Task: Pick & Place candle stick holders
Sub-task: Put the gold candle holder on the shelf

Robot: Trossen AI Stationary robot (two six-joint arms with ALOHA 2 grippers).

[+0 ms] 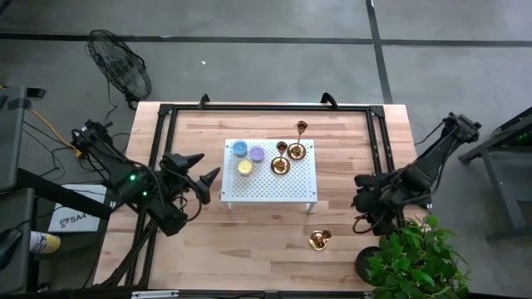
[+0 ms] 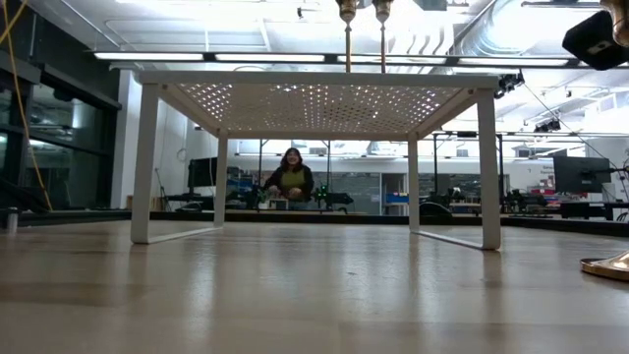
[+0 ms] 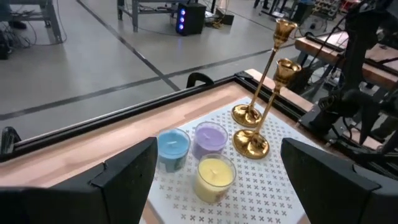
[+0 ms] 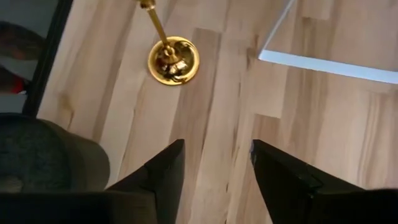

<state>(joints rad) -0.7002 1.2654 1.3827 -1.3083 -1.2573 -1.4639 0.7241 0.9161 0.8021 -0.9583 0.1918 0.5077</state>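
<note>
Hovering near the lone candle stick holder (image 4: 173,60) on the table (image 1: 249,249), the right gripper (image 4: 214,165) is spread, empty. We'd centre over the stem and pinch low. Two holders (image 1: 288,158) stand on the white rack (image 1: 266,184). Left gripper (image 3: 214,174) waits spread beside it.

The only lettering shows in the high view: a white sheet (image 1: 73,218) on the floor left of the table reads "SA" (the rest is hidden under the left arm's frame). Nothing else is legible.
</note>
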